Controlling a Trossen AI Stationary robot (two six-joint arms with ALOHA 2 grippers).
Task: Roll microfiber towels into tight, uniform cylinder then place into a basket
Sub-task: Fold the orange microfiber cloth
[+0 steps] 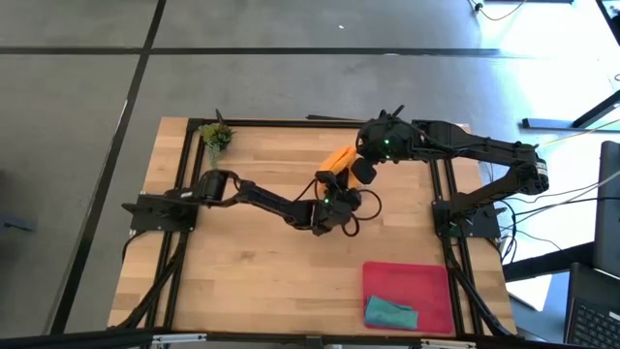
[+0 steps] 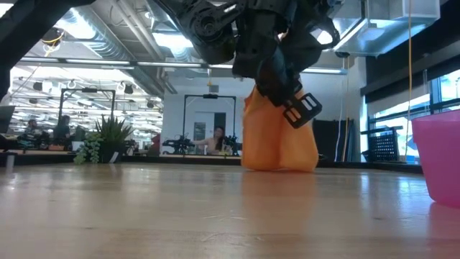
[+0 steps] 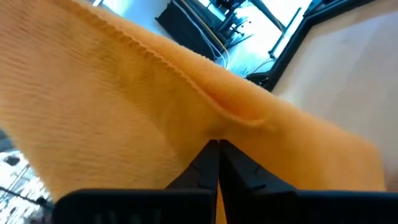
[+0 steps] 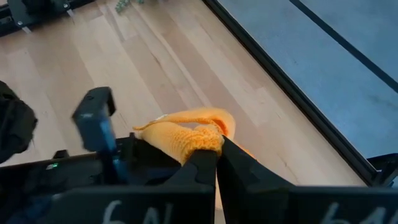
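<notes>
Orange microfiber towel (image 1: 338, 158): pinched in both my closed grippers, left gripper (image 1: 331, 190) partway down its side, right gripper (image 1: 359, 158) at its top, hanging down to the table.

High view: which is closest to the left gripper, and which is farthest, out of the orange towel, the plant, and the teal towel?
From the left gripper:
1. Orange towel, pinched in it, mid-table.
2. Plant, at the table's far left corner.
3. Teal towel, in the basket at the near right corner.
Plant and teal towel are nearly equal.

basket (image 2: 440, 155): cut off at low view's edge | orange towel (image 3: 124, 106): overfills left wrist view
</notes>
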